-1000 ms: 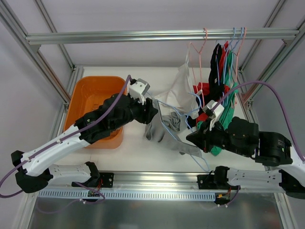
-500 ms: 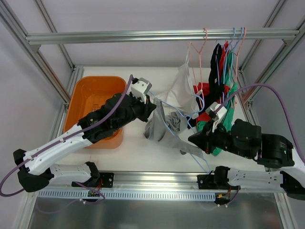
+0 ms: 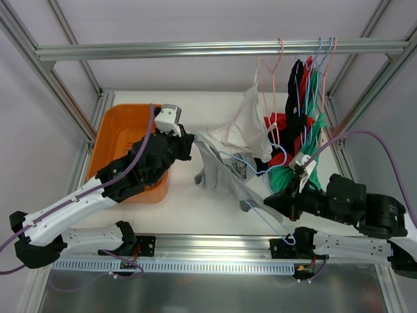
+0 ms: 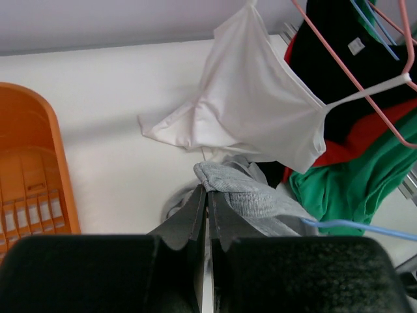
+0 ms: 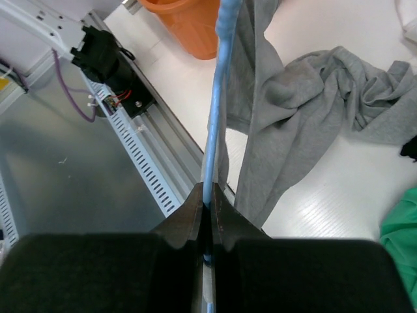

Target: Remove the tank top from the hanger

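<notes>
The grey tank top (image 3: 218, 171) is held up over the white table between my grippers, still threaded on the blue wire hanger (image 3: 259, 214). My left gripper (image 3: 193, 138) is shut on a folded hem of the tank top (image 4: 260, 199), pinched right at the fingertips (image 4: 207, 190), and stretches the cloth to the left. My right gripper (image 3: 268, 202) is shut on the blue hanger (image 5: 218, 98); its wire runs straight out between the closed jaws (image 5: 208, 192). Grey fabric (image 5: 293, 124) hangs beside that wire. A short stretch of the hanger (image 4: 352, 225) shows in the left wrist view.
An orange bin (image 3: 112, 130) stands at the left, under my left arm. A white top (image 3: 244, 124) on a pink hanger, with black, red and green garments (image 3: 301, 107), hangs from the overhead rail (image 3: 195, 49) at the right. The metal frame edge (image 5: 163, 169) runs along the front.
My left gripper closed on the tank top's hem and drew it left toward the bin. My right gripper moved nearer the front edge with the hanger, so the cloth is stretched out.
</notes>
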